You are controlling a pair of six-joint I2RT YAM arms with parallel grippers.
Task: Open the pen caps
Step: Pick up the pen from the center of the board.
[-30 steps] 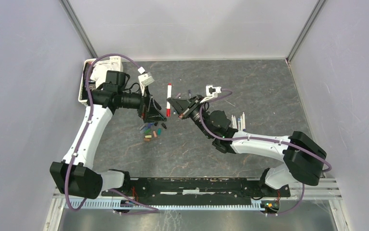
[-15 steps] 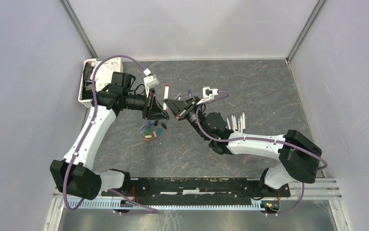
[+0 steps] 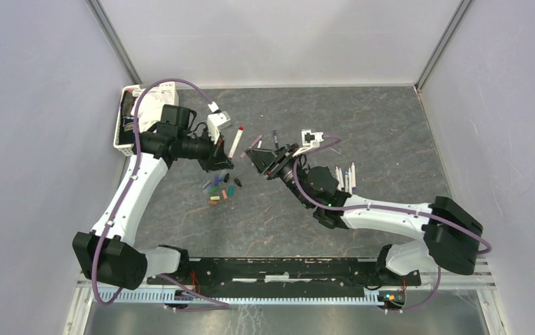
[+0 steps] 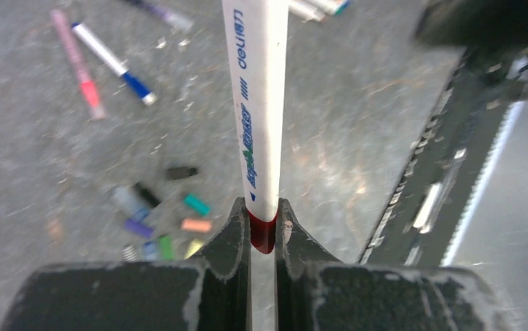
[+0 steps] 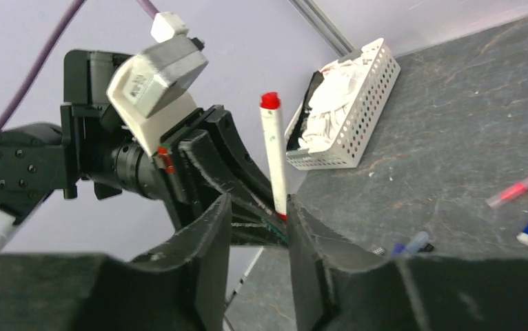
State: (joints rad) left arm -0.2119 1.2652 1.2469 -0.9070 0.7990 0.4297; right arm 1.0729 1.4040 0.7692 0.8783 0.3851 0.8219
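My left gripper (image 4: 262, 207) is shut on the red end of a white-barrelled pen (image 4: 258, 103), held above the table. In the top view this pen (image 3: 235, 142) leans up and to the right from the left gripper (image 3: 227, 165). My right gripper (image 3: 254, 155) faces it from the right, open, with nothing between its fingers. In the right wrist view the pen (image 5: 273, 152) stands just beyond my right gripper (image 5: 258, 203), with a red tip on top. Several loose pen caps (image 3: 221, 190) in assorted colours lie below the grippers; the left wrist view shows the caps (image 4: 171, 227) too.
A white mesh basket (image 3: 126, 122) of crumpled paper stands at the back left. Several uncapped pens (image 3: 345, 178) lie in a row by the right arm. A blue-tipped pen (image 4: 113, 65) and a pink one (image 4: 75, 62) lie behind the grippers. The arms' rail (image 3: 286, 269) runs along the near edge.
My left gripper has gone from open to shut on the pen's red end. My right gripper has opened. The pen now tilts.
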